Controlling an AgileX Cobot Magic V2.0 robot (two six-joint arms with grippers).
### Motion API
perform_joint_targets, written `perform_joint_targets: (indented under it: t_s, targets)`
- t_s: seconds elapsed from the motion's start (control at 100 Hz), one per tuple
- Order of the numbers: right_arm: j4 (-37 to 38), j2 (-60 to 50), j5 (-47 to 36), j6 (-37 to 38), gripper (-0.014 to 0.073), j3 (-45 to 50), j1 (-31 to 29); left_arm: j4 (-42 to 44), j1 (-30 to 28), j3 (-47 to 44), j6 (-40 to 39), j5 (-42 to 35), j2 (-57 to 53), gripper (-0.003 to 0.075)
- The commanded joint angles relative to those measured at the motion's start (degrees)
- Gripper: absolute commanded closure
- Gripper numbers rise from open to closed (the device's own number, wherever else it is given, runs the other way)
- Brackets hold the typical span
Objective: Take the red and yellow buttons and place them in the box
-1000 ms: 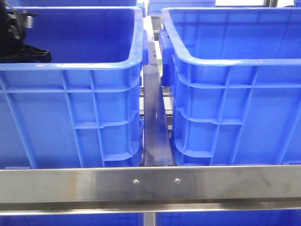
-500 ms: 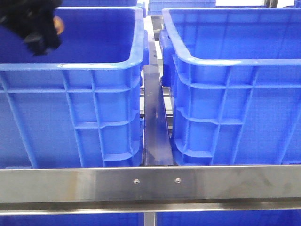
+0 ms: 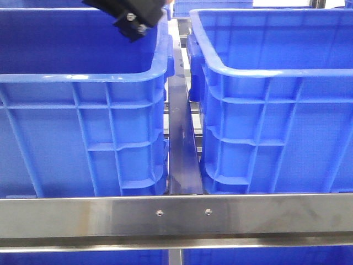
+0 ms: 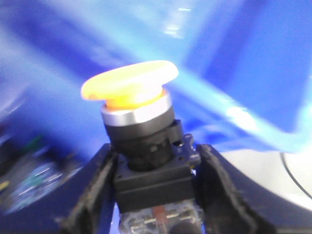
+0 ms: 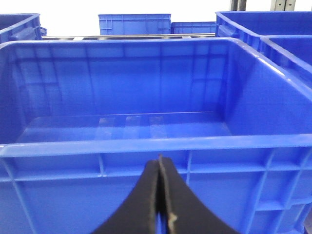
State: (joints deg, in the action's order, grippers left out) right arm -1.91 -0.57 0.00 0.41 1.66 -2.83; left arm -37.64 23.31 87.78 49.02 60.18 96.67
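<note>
A yellow button [image 4: 129,80], a domed yellow cap on a silver collar and black body, is clamped by its black base in my left gripper [image 4: 156,161]. In the front view the left gripper [image 3: 132,22] hangs high over the back right corner of the left blue box [image 3: 83,77], close to the gap before the right blue box [image 3: 265,72]; the button is hidden there. My right gripper [image 5: 159,165] is shut on nothing, in front of the near wall of a blue box [image 5: 122,146] whose inside looks bare. The red button is out of view.
A steel rail [image 3: 176,215] runs across the front below the boxes. A dark metal strip [image 3: 181,143] lies in the narrow gap between them. More blue crates [image 5: 134,23] stand further back.
The left gripper has come up from the left side of the left box and swung right to its back right corner, carrying the yellow button. The boxes have not moved.
</note>
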Motion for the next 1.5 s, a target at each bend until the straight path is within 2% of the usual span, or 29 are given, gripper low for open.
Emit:
perform_joint_targets:
  t_s: [0.0, 0.25, 0.93, 1.05, 1.2, 1.49]
  targets:
    - [0.59, -1.36, -4.57, 0.02, 0.0655, -0.94, -0.24, -3.82, 2.52, 1.66, 1.50, 0.73, -3.11, 0.0570]
    - [0.59, -1.36, -4.57, 0.02, 0.0655, -0.94, -0.24, -3.82, 7.15, 1.66, 1.50, 6.01, -3.11, 0.0575]
    - [0.59, -1.36, -3.92, 0.02, 0.0655, -2.04, -0.24, -3.82, 7.30, 1.66, 1.50, 7.82, -3.11, 0.0575]
    - [0.59, -1.36, 3.54, -0.05, 0.0655, -6.66, -0.24, -3.82, 7.30, 1.66, 1.50, 7.82, -3.11, 0.0575]
    - [1.91, -0.27, 17.64, -1.04, 0.0655, -14.38, -0.24, -3.82, 7.30, 1.66, 1.50, 7.82, -3.11, 0.0575]
    - [1.91, 8.60, 30.03, -1.04, 0.0655, -26.15, -0.24, -3.82, 7.30, 1.66, 1.50, 7.72, -3.11, 0.0575]
